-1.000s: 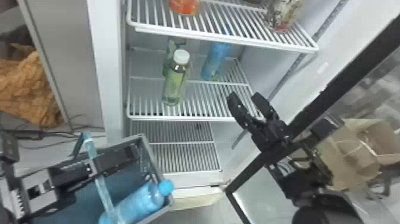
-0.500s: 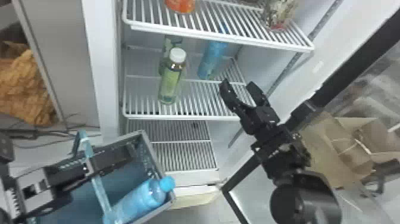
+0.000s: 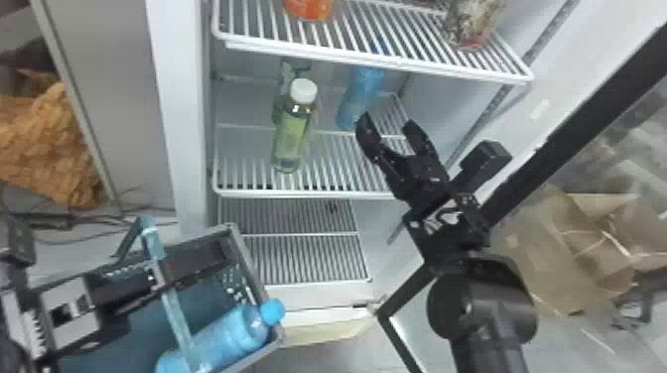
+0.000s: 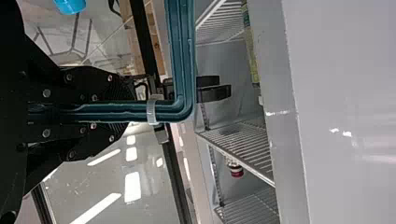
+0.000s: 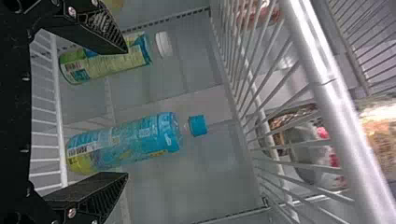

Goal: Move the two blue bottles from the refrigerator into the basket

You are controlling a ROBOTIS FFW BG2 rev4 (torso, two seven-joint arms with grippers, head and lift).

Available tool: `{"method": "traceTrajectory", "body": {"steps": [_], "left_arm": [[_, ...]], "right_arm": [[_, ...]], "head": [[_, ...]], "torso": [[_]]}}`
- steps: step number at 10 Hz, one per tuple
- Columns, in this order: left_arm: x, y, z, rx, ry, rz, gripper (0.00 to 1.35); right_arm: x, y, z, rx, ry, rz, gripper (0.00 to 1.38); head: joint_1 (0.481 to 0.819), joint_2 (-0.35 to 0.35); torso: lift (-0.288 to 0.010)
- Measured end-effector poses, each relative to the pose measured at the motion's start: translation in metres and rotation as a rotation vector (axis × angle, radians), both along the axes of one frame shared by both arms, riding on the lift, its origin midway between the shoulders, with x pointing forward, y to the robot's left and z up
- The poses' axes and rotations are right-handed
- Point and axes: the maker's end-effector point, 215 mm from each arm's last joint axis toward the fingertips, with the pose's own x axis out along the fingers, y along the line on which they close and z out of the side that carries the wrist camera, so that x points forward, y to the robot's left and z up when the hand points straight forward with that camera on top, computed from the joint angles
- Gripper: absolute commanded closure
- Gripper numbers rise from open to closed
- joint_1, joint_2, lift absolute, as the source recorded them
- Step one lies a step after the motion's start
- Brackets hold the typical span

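One blue bottle (image 3: pixel 361 94) stands on the middle fridge shelf, its top partly behind the shelf above. My right gripper (image 3: pixel 389 122) is open just in front of and beside it. In the right wrist view, the blue bottle (image 5: pixel 126 142) lies ahead between the spread fingers of the right gripper (image 5: pixel 126 112), not gripped. A second blue bottle (image 3: pixel 223 335) lies tilted in the basket (image 3: pixel 250 270), cap against the rim. At the lower left, my left gripper (image 3: pixel 144 286) holds the basket's handle; in its wrist view the left gripper (image 4: pixel 122 112) is shut on the teal handle (image 4: pixel 182 56).
A green bottle (image 3: pixel 292 131) with a white cap stands left of the blue one, with another green-labelled container (image 5: pixel 105 63) close by. The upper shelf (image 3: pixel 387 62) overhangs them and carries an orange item and a packet. The fridge door's dark frame (image 3: pixel 570 139) runs beside the right arm.
My right gripper has moved forward and left, closer to the blue bottle on the shelf, with its fingers still apart. The left gripper remains at the basket handle.
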Motion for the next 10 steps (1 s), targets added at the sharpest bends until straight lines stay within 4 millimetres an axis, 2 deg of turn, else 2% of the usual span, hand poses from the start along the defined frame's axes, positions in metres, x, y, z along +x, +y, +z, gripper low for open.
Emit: {"method": "traceTrajectory", "body": {"steps": [3, 6, 10], "left_arm": [[0.0, 0.0, 0.0, 0.001, 0.0, -0.001, 1.19], [0.0, 0.0, -0.001, 0.003, 0.002, -0.002, 1.19], [-0.001, 0.0, -0.001, 0.003, 0.003, -0.003, 1.19]], "right_arm": [[0.03, -0.008, -0.012, -0.006, 0.024, -0.037, 0.13], [0.059, -0.003, -0.027, -0.007, 0.061, -0.046, 0.13], [0.083, -0.007, -0.025, -0.047, 0.072, -0.078, 0.13]], "head": [[0.695, -0.286], [0.695, -0.274], [0.695, -0.267]], "torso": [[-0.216], [-0.216], [-0.216]]}}
